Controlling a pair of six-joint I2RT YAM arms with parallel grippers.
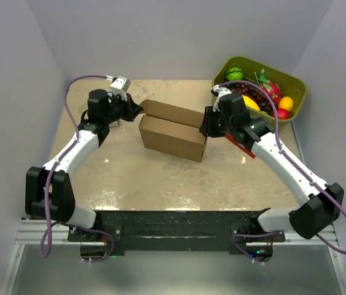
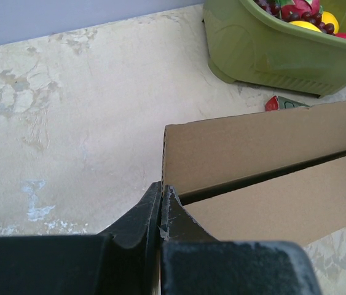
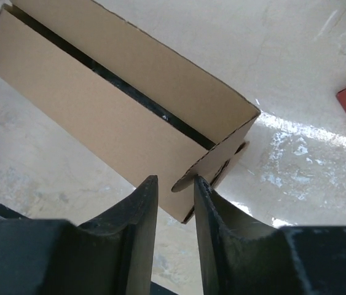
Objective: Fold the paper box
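The box (image 1: 173, 130) stands in the middle of the table (image 1: 129, 178) with its walls up, but the top slit and the right end flap (image 3: 219, 157) are not yet closed; the left gripper (image 2: 160, 190) is closed at the box's left corner and the right gripper (image 3: 176, 184) is narrowly open around that flap.

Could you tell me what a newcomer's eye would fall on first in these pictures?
The brown paper box at the middle of the table, with a black hand at each end: the left hand shut, the right hand open. Then the green fruit bin in the far right corner.
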